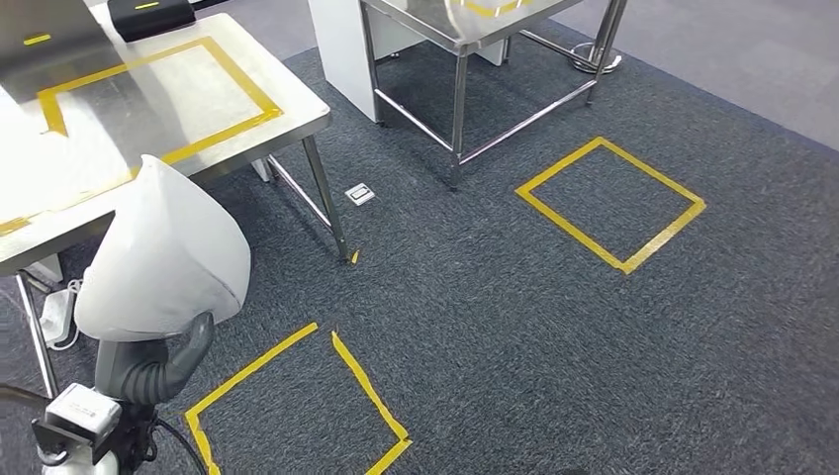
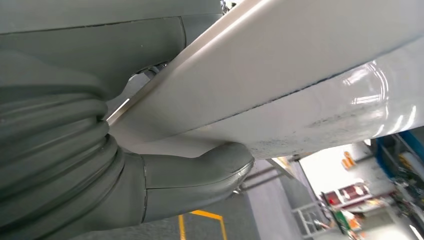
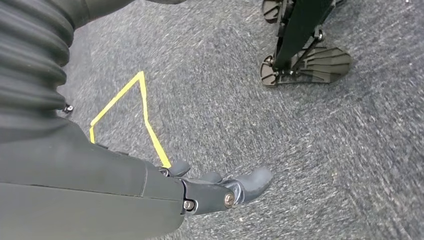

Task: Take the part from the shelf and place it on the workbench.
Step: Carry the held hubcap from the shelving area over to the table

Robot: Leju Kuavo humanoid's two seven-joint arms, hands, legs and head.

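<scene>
The robot's left hand (image 1: 163, 361) is gripping the white part (image 1: 163, 257), a smooth, glossy shell that comes to a rounded point at its top, and is carrying it raised just in front of the near edge of the workbench (image 1: 287, 119). Seen from the head, the grey thumb is pressing up against the part's lower rim, and the left wrist view is showing the same thumb (image 2: 200, 172) lying along the underside of the white shell (image 2: 300, 65), with the ribbed grey cover behind it. The part is not resting on the steel top; it is overlapping the bench edge only in sight, beside a rectangle of yellow tape (image 1: 168, 99) marked on the surface. The right hand (image 3: 220, 190) is hanging low over the dark grey carpet (image 3: 300, 150), its dark fingers loosely apart and holding nothing. Yellow tape squares (image 1: 608, 203) are lying on the carpet, and a second steel table (image 1: 465, 40) is standing farther off.
</scene>
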